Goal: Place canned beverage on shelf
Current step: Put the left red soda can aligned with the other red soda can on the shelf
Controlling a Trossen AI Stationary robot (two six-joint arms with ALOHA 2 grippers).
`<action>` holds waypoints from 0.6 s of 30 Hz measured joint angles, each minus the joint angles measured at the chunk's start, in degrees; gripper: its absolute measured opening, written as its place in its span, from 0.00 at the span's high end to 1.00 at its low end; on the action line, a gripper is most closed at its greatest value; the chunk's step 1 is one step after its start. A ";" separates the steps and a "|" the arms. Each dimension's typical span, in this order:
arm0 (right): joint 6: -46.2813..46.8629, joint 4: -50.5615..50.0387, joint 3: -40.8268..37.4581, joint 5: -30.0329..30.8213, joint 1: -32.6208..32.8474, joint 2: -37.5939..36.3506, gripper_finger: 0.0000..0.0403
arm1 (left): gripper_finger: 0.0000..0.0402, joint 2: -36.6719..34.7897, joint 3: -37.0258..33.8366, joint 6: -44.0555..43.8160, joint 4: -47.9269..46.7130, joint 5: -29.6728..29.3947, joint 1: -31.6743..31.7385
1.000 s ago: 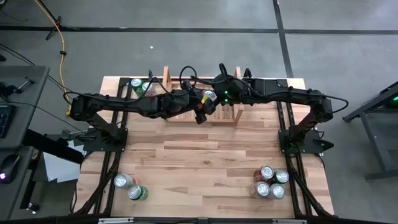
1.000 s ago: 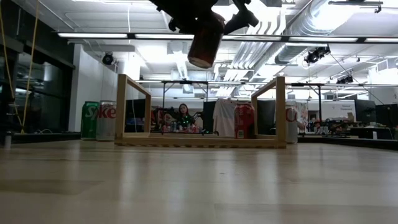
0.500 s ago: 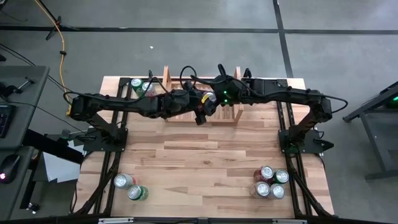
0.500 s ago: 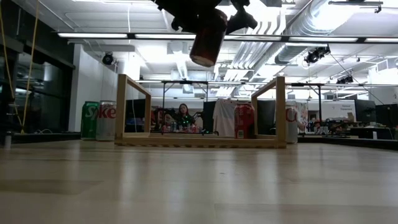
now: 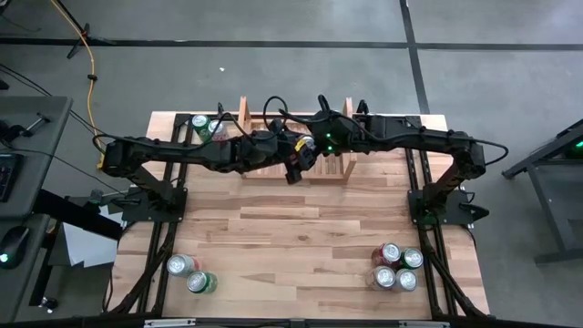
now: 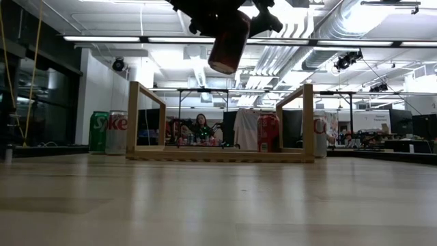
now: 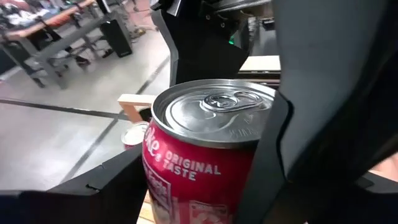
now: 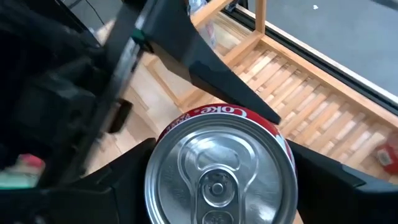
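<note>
Hanging above the shelf (image 6: 218, 154), a red can (image 6: 228, 41) sits pinched between both claws.

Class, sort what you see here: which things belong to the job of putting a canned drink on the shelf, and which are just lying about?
In the job:
- red cola can, in the air between both pincers
- left pincer
- right pincer
- wooden shelf

Lying about:
- four cans, near right corner
- two cans, near left corner
- cans beside the shelf
</note>
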 joint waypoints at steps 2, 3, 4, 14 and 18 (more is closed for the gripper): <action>-0.52 -1.46 -0.12 0.49 -0.26 -0.60 0.28 | 0.17 -0.13 0.07 -0.67 -2.01 0.38 0.10; -0.53 -2.27 -0.13 0.41 -0.55 -0.87 0.28 | 0.17 -0.15 0.07 -0.81 -3.03 0.29 0.11; -0.53 -2.84 -0.13 0.57 -0.94 -1.30 0.28 | 0.17 -0.13 0.07 -1.15 -4.13 0.19 0.13; -3.51 -11.72 -0.07 3.81 -5.79 -3.03 0.28 | 0.17 -5.57 -0.75 -8.05 -24.81 2.04 0.49; -5.85 -11.37 -0.02 3.54 -9.03 -2.37 0.28 | 0.17 -13.61 -6.59 -12.97 -19.54 2.43 0.70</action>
